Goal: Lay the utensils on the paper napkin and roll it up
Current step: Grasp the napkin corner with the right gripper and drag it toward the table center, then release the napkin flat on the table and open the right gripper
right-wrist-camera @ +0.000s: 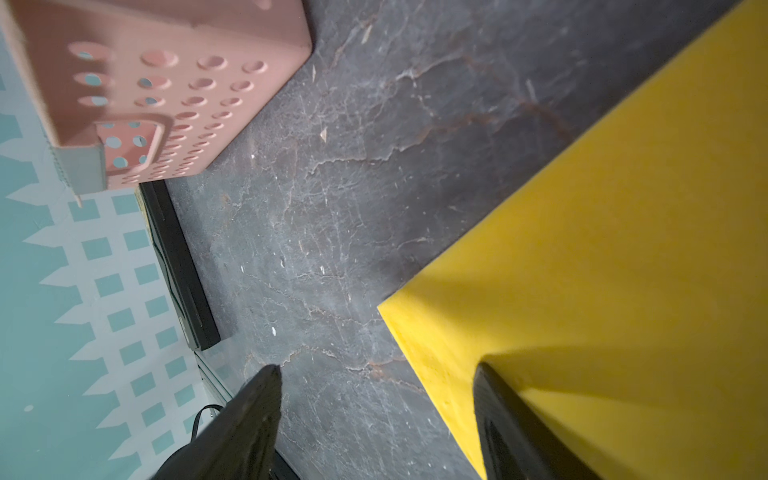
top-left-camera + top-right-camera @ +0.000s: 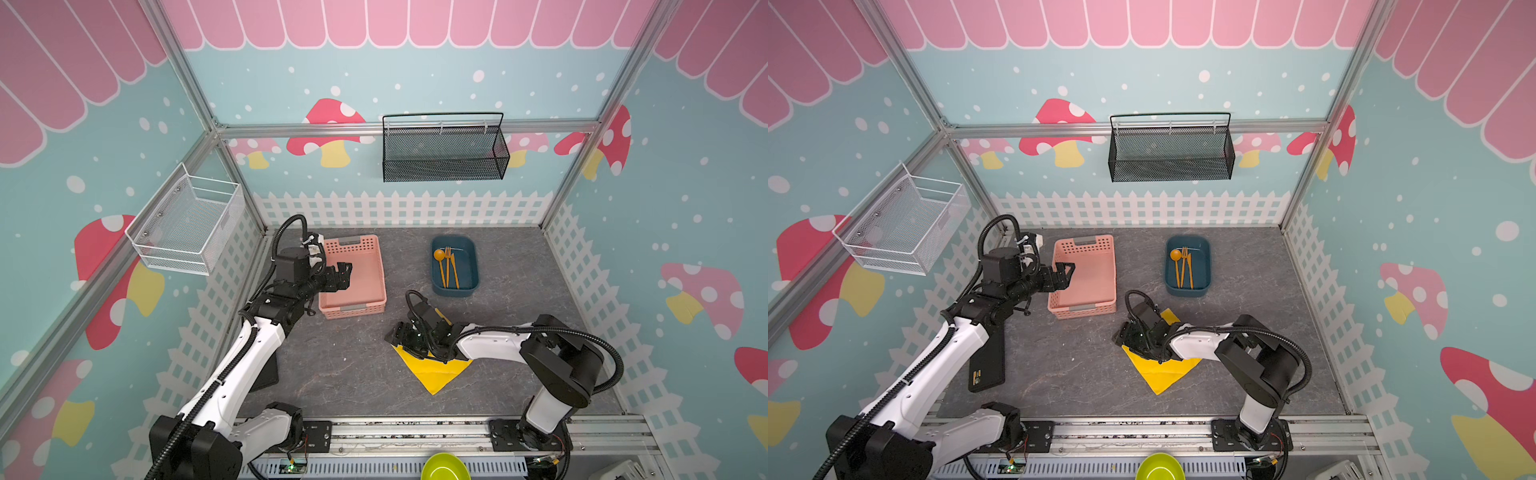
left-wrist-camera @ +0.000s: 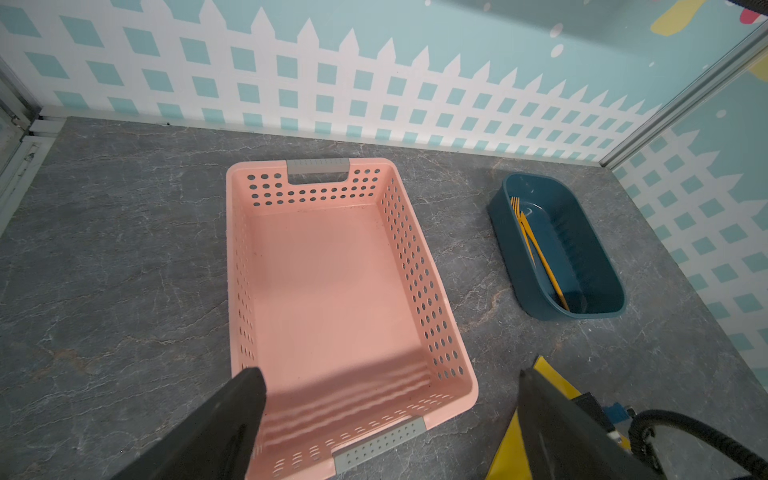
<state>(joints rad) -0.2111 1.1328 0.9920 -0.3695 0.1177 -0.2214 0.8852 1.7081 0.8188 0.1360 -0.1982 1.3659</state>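
Observation:
The utensils, an orange-yellow spoon [image 2: 439, 254], fork [image 2: 448, 266] and knife [image 2: 455, 272], lie side by side in a dark blue tub [image 2: 473, 266] at the back right. The paper napkin [image 2: 432, 372] is a bright yellow square lying flat like a diamond in mid-table, partly under the right arm. My right gripper [image 1: 378, 370] is open and low at the napkin's left corner. One finger is over the yellow paper [image 1: 623, 270], the other over bare table. My left gripper [image 3: 390, 374] hangs open above the pink basket [image 3: 232, 249], holding nothing.
The pink slotted basket [image 2: 353, 245] stands empty at the back left. A flat black device [image 2: 986, 365] lies by the left wall. A green bowl [image 2: 444, 467] sits below the front rail. A white wire basket [image 2: 187, 220] and a black mesh one [image 2: 444, 158] hang on the walls.

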